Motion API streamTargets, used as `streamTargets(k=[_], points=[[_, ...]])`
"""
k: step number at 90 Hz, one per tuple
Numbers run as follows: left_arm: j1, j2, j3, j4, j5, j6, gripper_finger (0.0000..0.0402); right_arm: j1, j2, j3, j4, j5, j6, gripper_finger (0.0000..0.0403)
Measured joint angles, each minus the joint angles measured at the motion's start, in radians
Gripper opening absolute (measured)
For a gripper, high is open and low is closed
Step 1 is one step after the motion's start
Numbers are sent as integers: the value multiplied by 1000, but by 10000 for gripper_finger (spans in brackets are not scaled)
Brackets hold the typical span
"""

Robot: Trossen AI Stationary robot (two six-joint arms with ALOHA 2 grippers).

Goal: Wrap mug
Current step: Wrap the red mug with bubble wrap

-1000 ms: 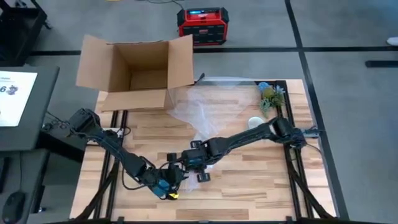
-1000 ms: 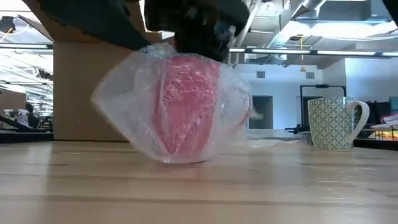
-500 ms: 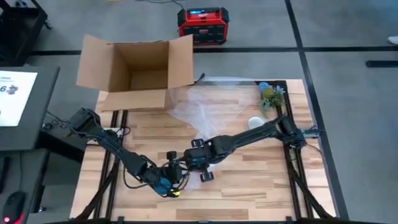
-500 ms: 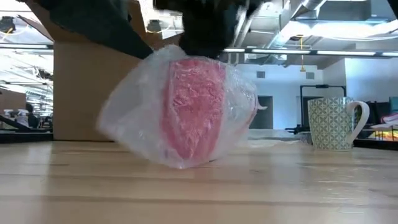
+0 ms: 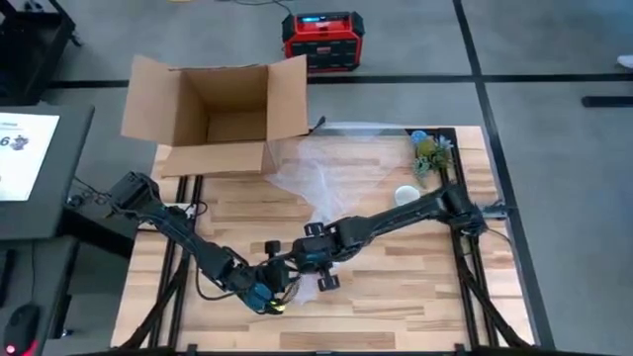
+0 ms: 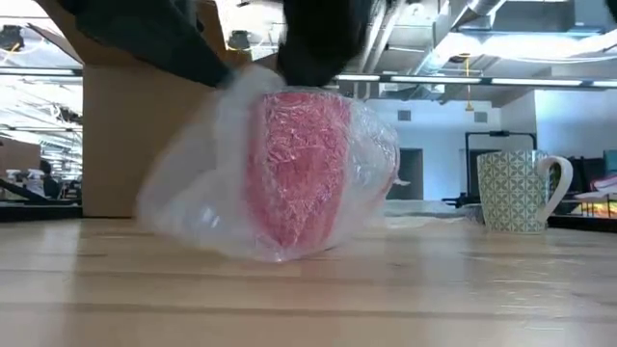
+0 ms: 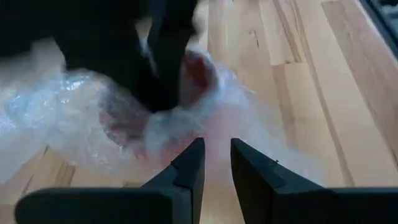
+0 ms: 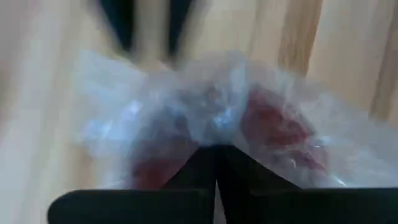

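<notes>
Mug [image 6: 299, 164] in bubble wrap [image 6: 207, 198], right gripper [image 8: 216, 152] pinching wrap

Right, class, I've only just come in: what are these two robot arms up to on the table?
They are wrapping a red mug in bubble wrap near the table's front edge. The right gripper is shut on the wrap over the mug. The left gripper is beside the bundle, fingers slightly apart. A patterned mug and a cardboard box wait behind.

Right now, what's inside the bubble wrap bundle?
A red mug shows through the bubble wrap, tilted on the table. Its handle and rim are covered, so I cannot make them out.
</notes>
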Motion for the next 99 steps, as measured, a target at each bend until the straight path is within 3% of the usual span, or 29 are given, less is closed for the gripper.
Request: streamTargets(k=[25, 67, 88, 99], points=[[0, 0, 0, -156, 0, -141, 56, -12, 61, 6, -3, -24, -32, 0], [-5, -23, 55, -71, -1, -25, 56, 45, -181, -1, -72, -17, 97, 0], [23, -22, 40, -53, 17, -1, 56, 84, -265, -6, -132, 96, 150, 0], [28, -22, 24, -44, 17, -11, 56, 65, -326, -135, -128, 162, 205, 0]])
